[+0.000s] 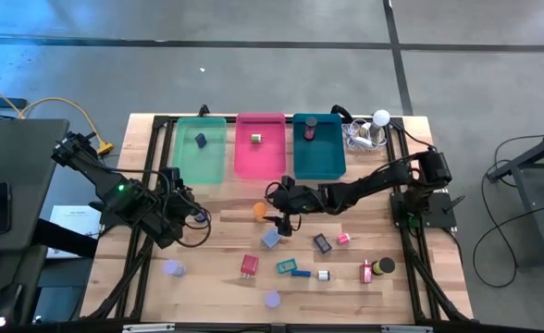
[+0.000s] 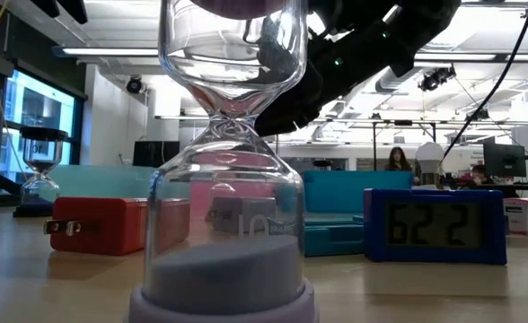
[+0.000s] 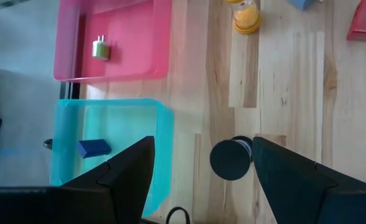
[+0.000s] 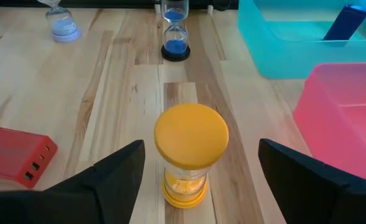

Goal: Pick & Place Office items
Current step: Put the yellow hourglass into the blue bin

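Note:
An orange-capped hourglass (image 4: 191, 152) stands upright on the wood, and my right gripper (image 4: 201, 143) is open with a finger on either side of it, touching nothing. In the high view this gripper (image 1: 274, 211) is just right of the hourglass (image 1: 260, 211). My left gripper (image 3: 203, 143) is open above a dark-capped blue hourglass (image 3: 231, 159), also without touching it; the high view shows this gripper (image 1: 196, 215) at mid-left. Other office items lie on the near half: a red charger (image 1: 249, 265), a teal block (image 1: 285, 266), a black block (image 1: 322, 243) and lavender hourglasses (image 1: 173, 268).
Green (image 1: 201, 157), pink (image 1: 260, 157) and teal (image 1: 318, 157) trays stand side by side at the far edge, each with one small item. A white ball with cables (image 1: 374, 129) is at the far right. In the low view a lavender hourglass (image 2: 231, 179) stands close in front.

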You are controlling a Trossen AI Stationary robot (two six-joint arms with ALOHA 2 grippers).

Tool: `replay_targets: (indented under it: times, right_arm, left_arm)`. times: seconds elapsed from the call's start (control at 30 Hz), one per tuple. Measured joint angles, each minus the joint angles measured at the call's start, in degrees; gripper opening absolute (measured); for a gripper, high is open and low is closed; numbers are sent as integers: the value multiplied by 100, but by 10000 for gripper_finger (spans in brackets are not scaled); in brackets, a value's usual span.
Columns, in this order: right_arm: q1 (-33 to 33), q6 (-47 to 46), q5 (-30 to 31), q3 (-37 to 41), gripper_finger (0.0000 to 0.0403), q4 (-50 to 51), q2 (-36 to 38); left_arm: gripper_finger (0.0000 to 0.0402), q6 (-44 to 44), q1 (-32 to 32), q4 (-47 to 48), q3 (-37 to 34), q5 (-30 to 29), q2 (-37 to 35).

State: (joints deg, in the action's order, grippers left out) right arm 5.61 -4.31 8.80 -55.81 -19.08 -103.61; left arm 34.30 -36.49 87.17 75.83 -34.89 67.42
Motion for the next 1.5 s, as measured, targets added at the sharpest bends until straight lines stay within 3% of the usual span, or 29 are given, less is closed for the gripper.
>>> replay_targets:
  times: [0.47,0.93,1.5]
  right_arm:
    - [-68,131,-158,-881,303,794,-530]
    - [-201,47,-277,-909,299,927,-551]
    - [-310,-42,-468,-909,184,1153,-557]
  left_arm:
    - [262,-2,0,-5,0,-128,-13]
    - [262,-44,0,-94,0,-123,-24]
    - [262,-46,0,-130,0,-278,-24]
